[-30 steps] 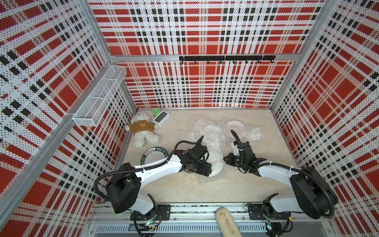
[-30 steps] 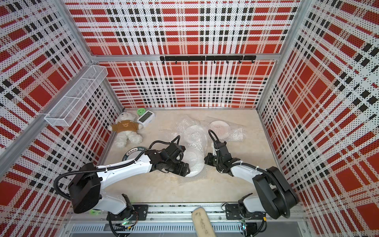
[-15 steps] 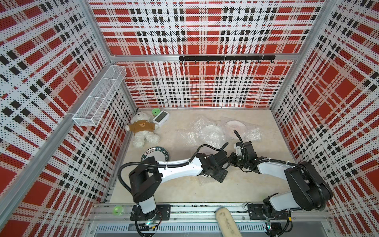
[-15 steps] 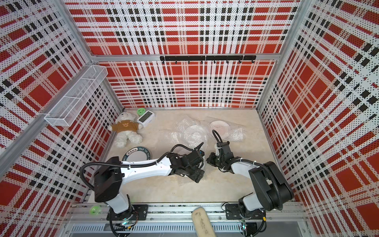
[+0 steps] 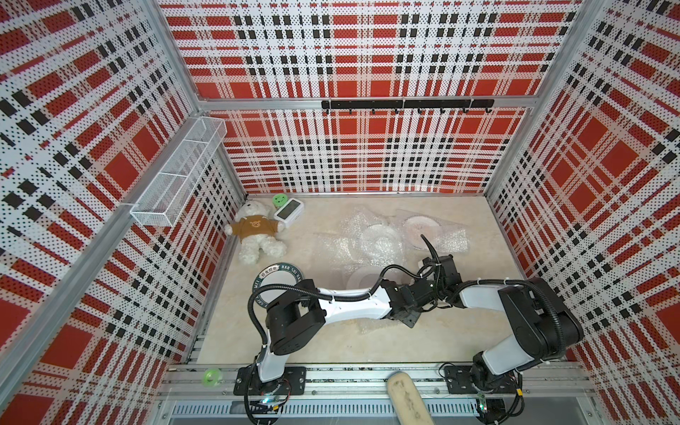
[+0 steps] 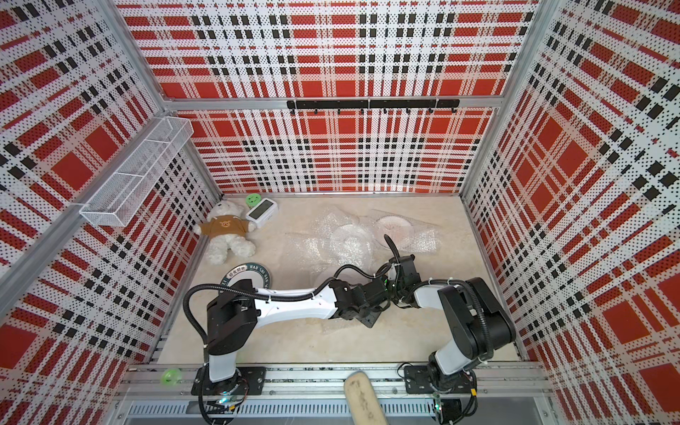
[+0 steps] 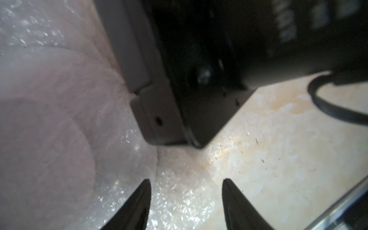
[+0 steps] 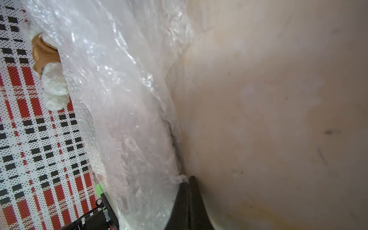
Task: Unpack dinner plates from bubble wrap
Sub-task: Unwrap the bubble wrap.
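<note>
Left arm (image 5: 349, 305) low, outstretched — left tool (image 7: 186, 180) parted over bubble wrap (image 7: 175, 201).

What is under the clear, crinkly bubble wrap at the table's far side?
Two round plates show through the bubble wrap: a white plate and a pinkish-marked plate. Plastic blurs their patterns; nothing beneath shows.

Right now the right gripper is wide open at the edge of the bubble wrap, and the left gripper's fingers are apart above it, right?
Not open: the right wrist view shows the right gripper shut, its fingers pinched together on the edge of the bubble wrap. The left gripper does have its fingers apart above the wrap.
</note>
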Tool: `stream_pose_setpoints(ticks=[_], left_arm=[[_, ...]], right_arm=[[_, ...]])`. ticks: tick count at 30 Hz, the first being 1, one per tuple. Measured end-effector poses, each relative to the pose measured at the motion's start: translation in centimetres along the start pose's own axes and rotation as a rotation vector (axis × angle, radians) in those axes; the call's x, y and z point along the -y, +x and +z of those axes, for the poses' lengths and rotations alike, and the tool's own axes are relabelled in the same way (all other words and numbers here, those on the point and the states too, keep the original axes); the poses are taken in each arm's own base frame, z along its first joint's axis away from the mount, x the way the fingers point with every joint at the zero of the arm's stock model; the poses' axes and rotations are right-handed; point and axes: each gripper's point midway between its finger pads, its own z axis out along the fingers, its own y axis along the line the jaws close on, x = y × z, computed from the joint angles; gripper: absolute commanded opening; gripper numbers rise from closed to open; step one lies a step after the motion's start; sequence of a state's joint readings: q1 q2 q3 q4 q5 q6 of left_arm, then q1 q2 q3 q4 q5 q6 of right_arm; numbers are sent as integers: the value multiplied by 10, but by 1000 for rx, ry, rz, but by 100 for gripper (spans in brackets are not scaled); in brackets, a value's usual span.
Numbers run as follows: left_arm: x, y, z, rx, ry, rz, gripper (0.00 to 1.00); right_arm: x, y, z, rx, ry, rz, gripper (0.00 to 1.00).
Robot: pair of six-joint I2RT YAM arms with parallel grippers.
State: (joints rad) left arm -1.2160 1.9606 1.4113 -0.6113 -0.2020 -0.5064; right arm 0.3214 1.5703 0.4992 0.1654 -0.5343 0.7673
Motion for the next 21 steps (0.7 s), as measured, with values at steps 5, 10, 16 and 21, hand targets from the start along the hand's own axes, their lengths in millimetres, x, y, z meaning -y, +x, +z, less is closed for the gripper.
stream_pose_setpoints(ticks=[5,10,16,21], left_arm=[[-7,7,11,-12,-65,-13,54],[-10,7,14,-4,-103,-22,47],[-15,5,15,12,-135,-46,23],[-17,10,16,-2,-158,-45,41]], right_arm=[[1,-1,-3,-1,-13,9,0],[4,3,-8,-5,15,-6,0],[6,5,-10,-11,28,-19,0],[5,5,-12,-15,33,-31,0]])
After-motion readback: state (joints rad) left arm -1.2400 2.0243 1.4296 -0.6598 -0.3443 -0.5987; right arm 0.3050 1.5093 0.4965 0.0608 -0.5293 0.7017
